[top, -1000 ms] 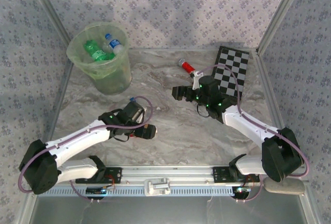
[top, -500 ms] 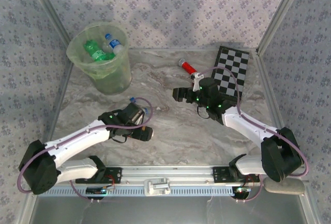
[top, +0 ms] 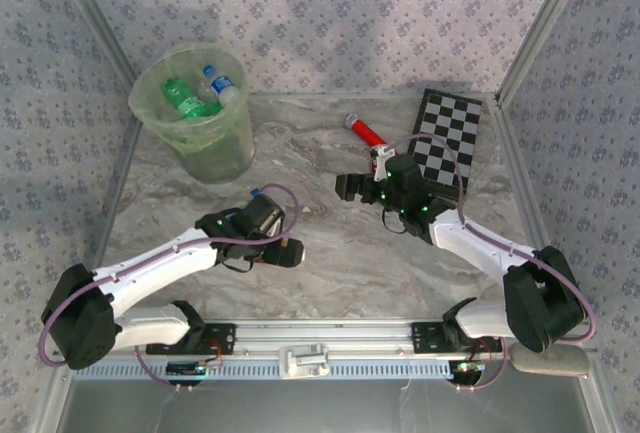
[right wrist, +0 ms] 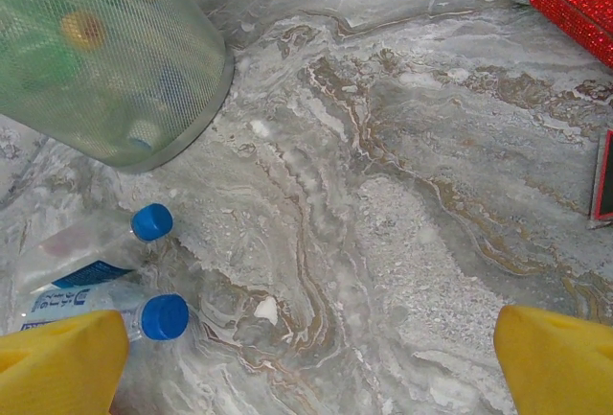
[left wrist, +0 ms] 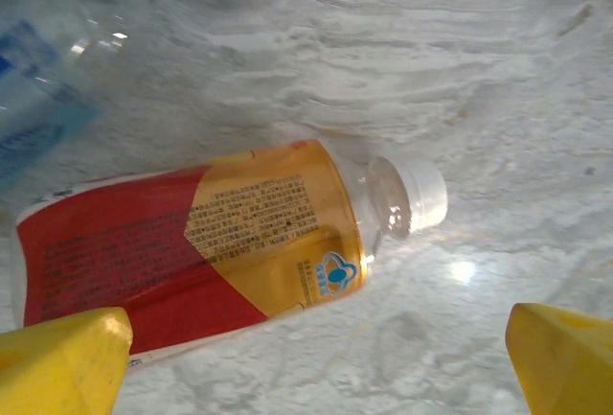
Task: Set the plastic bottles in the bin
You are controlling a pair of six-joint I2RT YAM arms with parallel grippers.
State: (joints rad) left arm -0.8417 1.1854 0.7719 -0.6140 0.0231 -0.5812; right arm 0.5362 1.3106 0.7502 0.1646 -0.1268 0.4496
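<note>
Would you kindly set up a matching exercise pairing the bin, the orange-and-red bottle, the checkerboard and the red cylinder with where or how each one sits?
Things:
1. bin
2. orange-and-red bottle
3. checkerboard
4. red cylinder

Places or states:
A. lies just left of the checkerboard
B. at the far right
C. at the far left, with bottles inside
D. on its side, white cap

Pairs: 1-C, 2-D, 3-B, 4-A.
</note>
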